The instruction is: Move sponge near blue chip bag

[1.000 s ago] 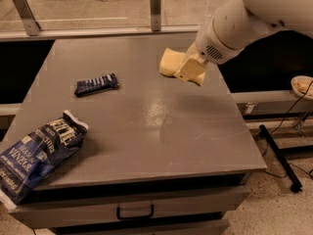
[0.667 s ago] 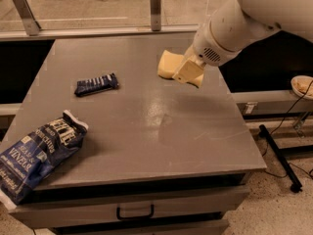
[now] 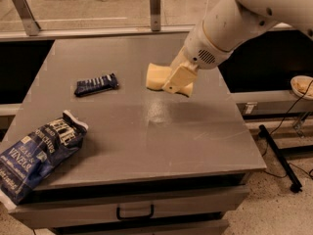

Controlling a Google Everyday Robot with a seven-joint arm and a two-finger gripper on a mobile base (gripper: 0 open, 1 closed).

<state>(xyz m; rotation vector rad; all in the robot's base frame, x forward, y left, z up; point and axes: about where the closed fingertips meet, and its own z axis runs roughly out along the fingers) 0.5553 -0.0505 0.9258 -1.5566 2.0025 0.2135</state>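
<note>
The pale yellow sponge (image 3: 157, 76) is held above the right middle of the grey table (image 3: 146, 126). My gripper (image 3: 177, 80) reaches in from the upper right on a white arm and is shut on the sponge, its cream fingers (image 3: 178, 77) covering the sponge's right part. The blue chip bag (image 3: 36, 153), dark blue with white lettering, lies at the table's front left corner, partly over the edge. The sponge is well to the right of and behind the bag.
A small dark blue striped bar wrapper (image 3: 96, 84) lies on the left middle of the table. A drawer with a black handle (image 3: 134, 213) is below the front edge. A black stand leg (image 3: 279, 155) and cables lie on the floor at right.
My gripper with the sponge has moved slightly left, toward the table's middle. The bag and the bar wrapper have not moved.
</note>
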